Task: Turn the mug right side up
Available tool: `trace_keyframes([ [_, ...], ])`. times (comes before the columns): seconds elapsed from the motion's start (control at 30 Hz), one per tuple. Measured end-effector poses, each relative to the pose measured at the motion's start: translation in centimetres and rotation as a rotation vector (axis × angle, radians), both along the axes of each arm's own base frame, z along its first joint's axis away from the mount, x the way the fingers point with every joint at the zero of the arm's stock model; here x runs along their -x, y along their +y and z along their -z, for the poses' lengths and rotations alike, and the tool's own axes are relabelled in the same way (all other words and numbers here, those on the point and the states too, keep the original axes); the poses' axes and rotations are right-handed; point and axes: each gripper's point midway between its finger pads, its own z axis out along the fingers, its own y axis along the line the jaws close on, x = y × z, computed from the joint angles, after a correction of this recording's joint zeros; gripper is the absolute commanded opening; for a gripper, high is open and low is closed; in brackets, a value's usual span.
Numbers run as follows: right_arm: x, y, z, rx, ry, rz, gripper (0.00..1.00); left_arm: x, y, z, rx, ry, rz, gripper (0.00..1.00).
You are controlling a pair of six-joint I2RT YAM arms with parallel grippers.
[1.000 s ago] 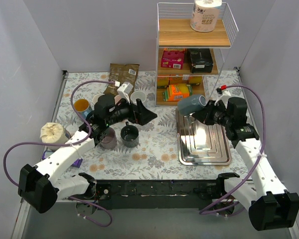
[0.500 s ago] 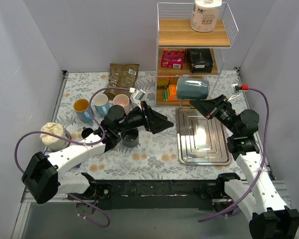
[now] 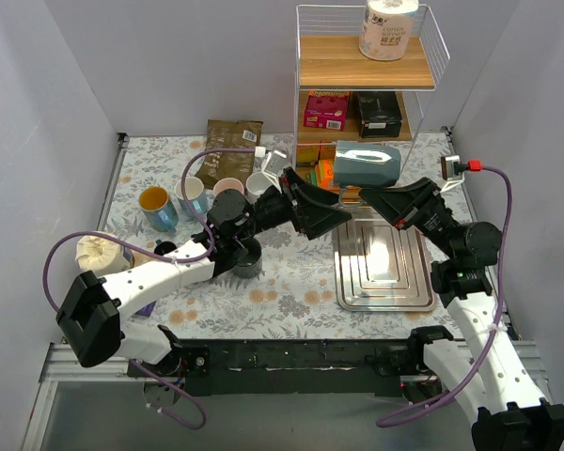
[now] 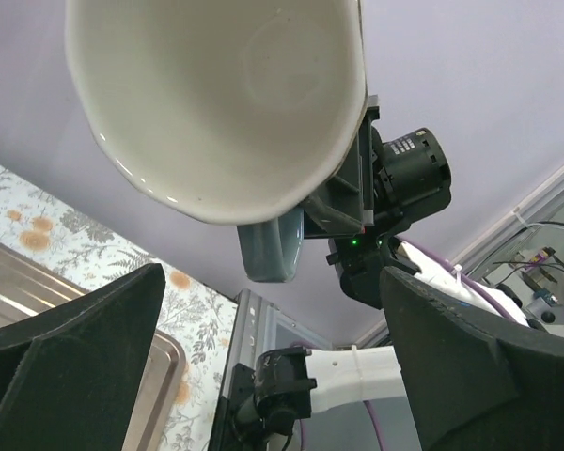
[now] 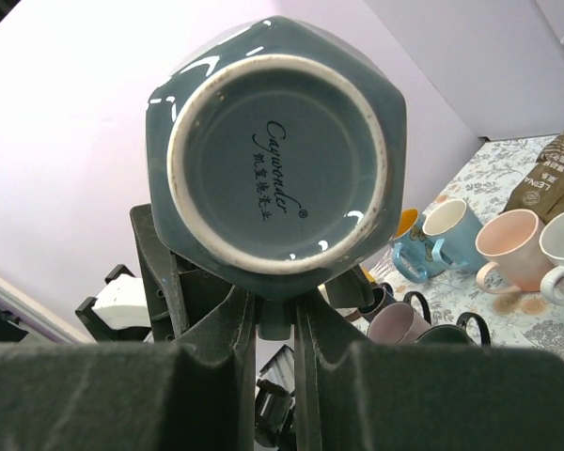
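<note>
The blue-grey mug (image 3: 367, 167) hangs on its side in the air above the far end of the metal tray (image 3: 385, 282), its mouth to the left. My right gripper (image 3: 383, 200) is shut on its handle from below. The right wrist view shows the mug's base (image 5: 277, 160) and the handle (image 5: 274, 319) pinched between my fingers (image 5: 207, 348). My left gripper (image 3: 334, 211) is open, just left of and below the mug. In the left wrist view the mug's white inside (image 4: 216, 94) fills the top, above and beyond the wide-open fingers (image 4: 66, 348).
A wire shelf rack (image 3: 362, 61) with boxes and a paper roll stands right behind the mug. Several mugs (image 3: 155, 202) stand on the floral mat at the left, with a dark mug (image 3: 244, 256) under my left arm. A brown packet (image 3: 230, 141) lies at the back.
My right gripper has lifted the mug up and back from above the tray towards the shelf. My left arm has swung right, its open gripper now close to the mug's mouth.
</note>
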Motion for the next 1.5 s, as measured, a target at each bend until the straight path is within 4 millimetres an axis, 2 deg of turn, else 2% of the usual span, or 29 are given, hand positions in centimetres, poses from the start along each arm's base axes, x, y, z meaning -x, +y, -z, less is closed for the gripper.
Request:
trace_keyframes([
  [0.1,0.4,0.0,-0.4,-0.009,-0.008,-0.009,0.01,0.1,-0.4,-0.6,0.025,-0.016,0.0,0.9],
  [0.13,0.6,0.0,-0.5,-0.014,-0.011,-0.012,0.01,0.1,-0.5,-0.6,0.03,-0.019,0.001,0.83],
  [0.23,0.9,-0.1,-0.9,-0.02,-0.022,-0.014,0.01,-0.1,-1.0,-0.6,0.04,-0.019,-0.006,0.75],
  [0.53,2.1,-0.2,-2.1,-0.032,-0.09,-0.021,0.01,0.0,-0.9,-2.4,0.116,-0.034,-0.03,0.58],
  [0.77,2.5,0.0,-1.9,-0.023,-0.103,-0.036,0.01,-0.1,-1.5,-3.1,0.132,-0.038,-0.026,0.43],
  [0.8,2.5,0.0,-1.9,-0.021,-0.105,-0.036,0.01,-0.2,-1.7,-3.1,0.13,-0.035,-0.024,0.39],
  [0.83,2.5,0.0,-1.7,-0.018,-0.104,-0.036,0.01,-0.1,-1.8,-3.1,0.13,-0.034,-0.022,0.25],
  [0.9,2.3,0.0,-1.4,-0.018,-0.1,-0.032,0.01,0.0,-1.9,-3.1,0.13,-0.033,-0.016,0.05],
  [0.93,2.0,-0.1,-1.2,-0.013,-0.105,-0.018,0.01,0.0,-1.9,-3.2,0.132,-0.026,-0.015,0.0],
  [1.03,1.7,-0.2,-1.1,-0.014,-0.109,0.003,0.01,-0.1,-2.1,-3.1,0.123,-0.008,-0.024,0.0],
  [1.07,1.5,-0.3,-1.0,-0.011,-0.108,0.01,0.08,-0.2,-2.1,-3.0,0.118,-0.005,-0.03,0.0],
  [1.17,0.9,-0.4,-0.1,0.012,-0.069,0.041,0.59,-0.9,-2.3,-2.1,0.085,0.013,-0.061,0.0],
  [1.3,-0.7,-0.8,2.0,0.076,0.02,0.116,0.75,-2.4,-2.4,0.1,-0.009,0.066,-0.151,0.0],
  [1.37,-1.4,-1.1,3.1,0.105,0.061,0.149,0.76,-3.5,-2.1,1.6,-0.07,0.101,-0.222,0.0],
  [1.4,-1.8,-1.3,3.8,0.123,0.086,0.174,0.88,-4.2,-1.8,2.6,-0.108,0.12,-0.263,0.0],
  [1.5,-3.3,-2.0,5.9,0.199,0.171,0.249,0.93,-5.7,-0.5,5.2,-0.218,0.158,-0.377,0.0],
])
